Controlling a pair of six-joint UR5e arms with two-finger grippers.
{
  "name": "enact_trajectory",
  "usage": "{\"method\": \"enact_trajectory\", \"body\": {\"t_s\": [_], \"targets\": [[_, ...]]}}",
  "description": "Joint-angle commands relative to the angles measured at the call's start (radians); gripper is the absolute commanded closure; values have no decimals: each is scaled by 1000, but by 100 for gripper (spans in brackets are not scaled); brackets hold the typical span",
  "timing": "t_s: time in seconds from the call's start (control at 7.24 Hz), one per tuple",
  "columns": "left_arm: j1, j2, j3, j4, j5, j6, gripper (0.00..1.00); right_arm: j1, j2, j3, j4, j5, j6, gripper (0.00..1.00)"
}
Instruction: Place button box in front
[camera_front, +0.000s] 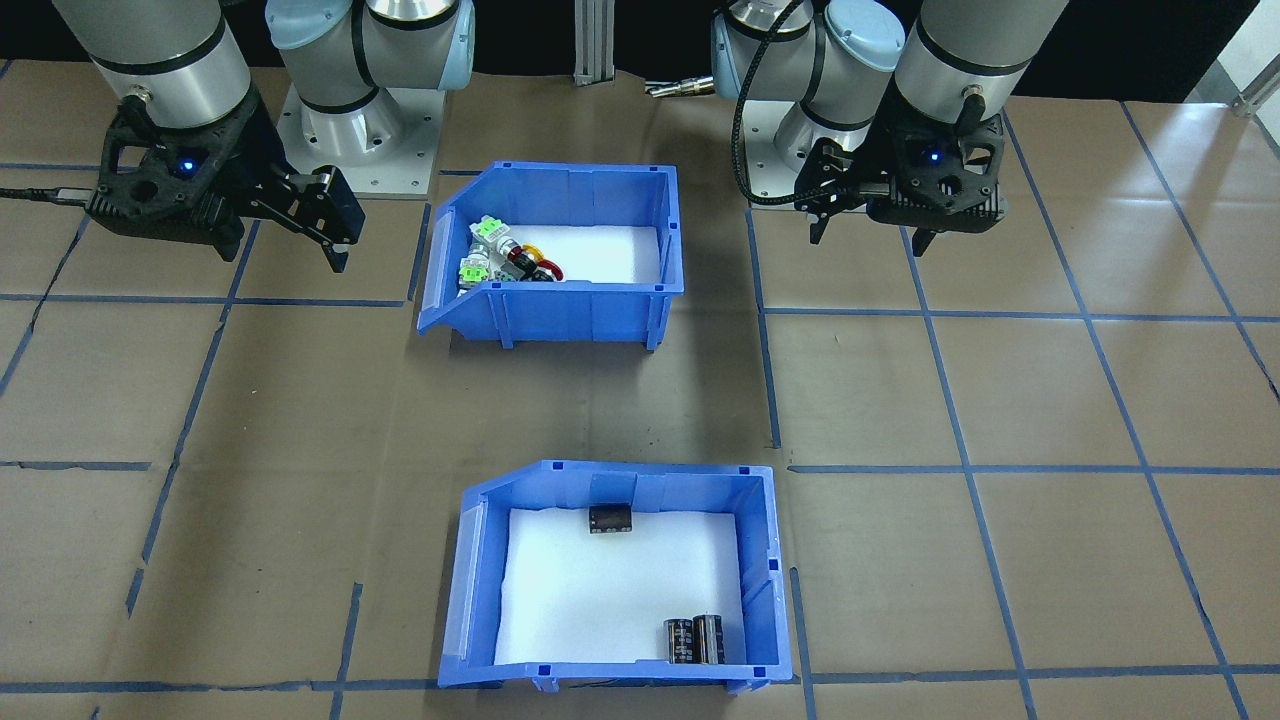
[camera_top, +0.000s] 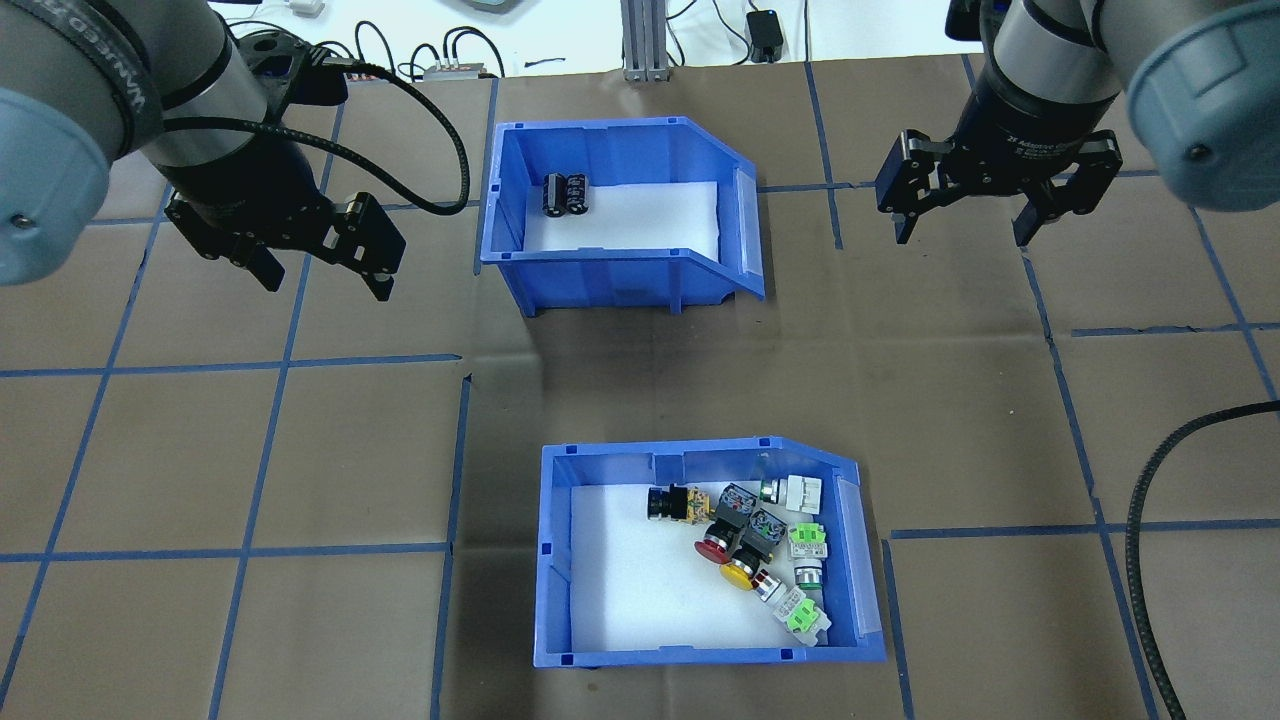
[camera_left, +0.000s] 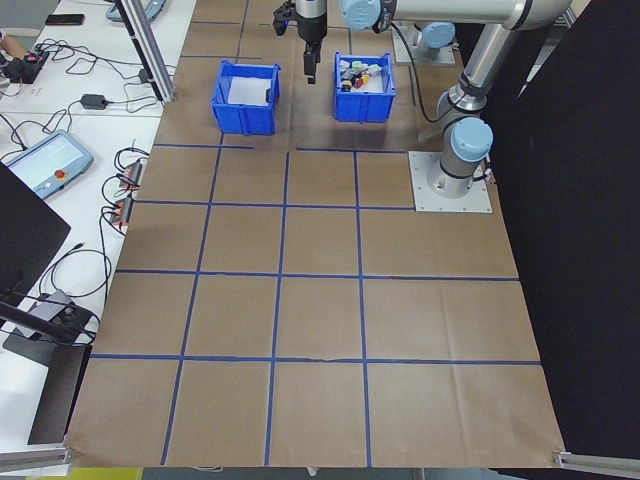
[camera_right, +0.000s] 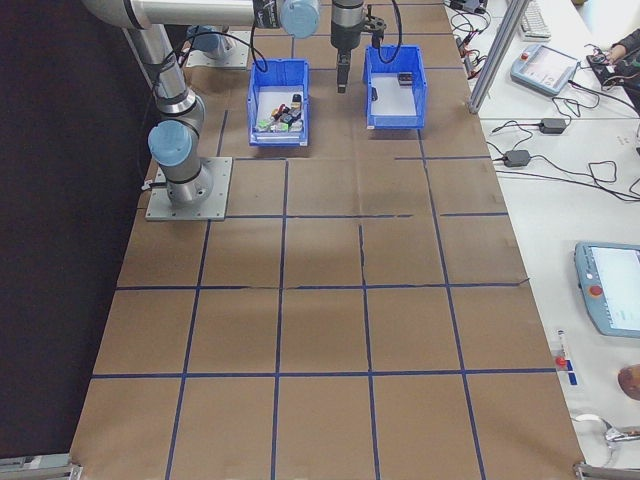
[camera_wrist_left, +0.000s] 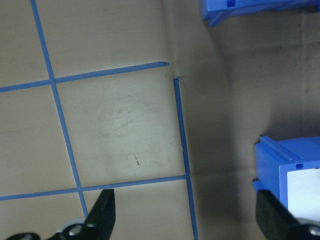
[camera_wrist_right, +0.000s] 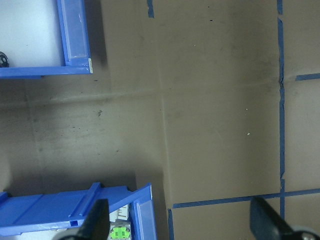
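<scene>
Both grippers hang open and empty; the button box (camera_top: 700, 560) lies below and inboard of your right gripper (camera_top: 968, 214), slightly nearer than the left gripper (camera_top: 322, 270).

In the front-facing view the near wall of the button box (camera_front: 590, 300) hides part of its switches (camera_front: 505, 262). Both wrist views cut the button box at the frame edge, showing only a corner. In the two side views the switches are too small to tell apart. Beside the button box, the other bin's (camera_top: 620, 265) wall hides one cylinder seen opposite.
</scene>
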Motion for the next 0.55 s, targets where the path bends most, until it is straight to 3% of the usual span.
{"method": "enact_trajectory", "body": {"t_s": [0.0, 0.41], "targets": [[0, 1, 0, 1, 0, 1, 0, 0, 0, 0, 1, 0, 0, 0], [0, -1, -1, 2, 0, 1, 0, 0, 0, -5, 0, 0, 0, 0]]}}
